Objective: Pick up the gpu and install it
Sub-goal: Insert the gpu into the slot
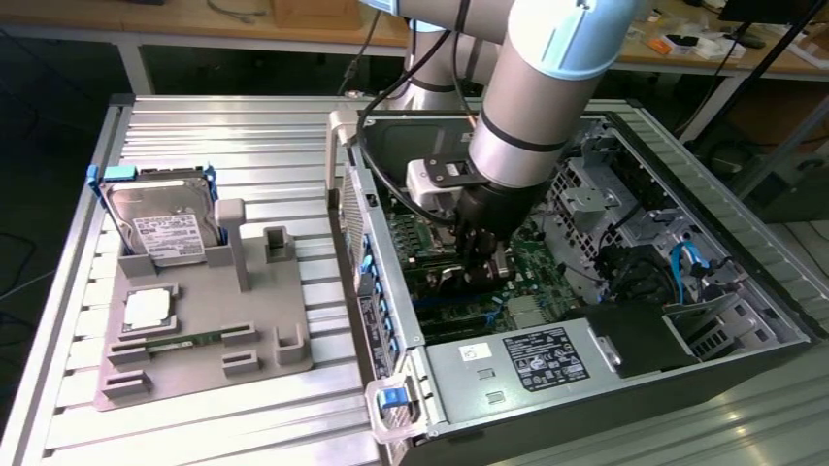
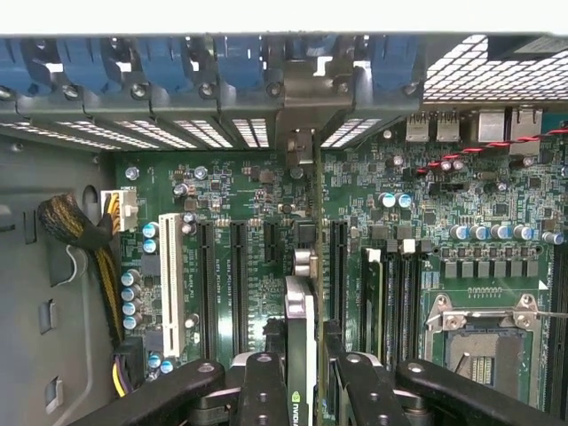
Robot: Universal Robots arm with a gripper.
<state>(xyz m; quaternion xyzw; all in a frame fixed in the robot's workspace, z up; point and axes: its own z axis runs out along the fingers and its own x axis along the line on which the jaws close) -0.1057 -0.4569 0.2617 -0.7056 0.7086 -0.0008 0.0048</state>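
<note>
Over mobo (image 2: 444, 204), gripper (image 2: 306, 383) grips gpu (image 2: 300, 306).

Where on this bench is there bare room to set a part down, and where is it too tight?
Exterior view: bare ribbed table beyond the grey fixture and hard drive, plus a strip nearer the camera. Crowded: inside the case, where the hand grips the gpu over the motherboard.
</note>
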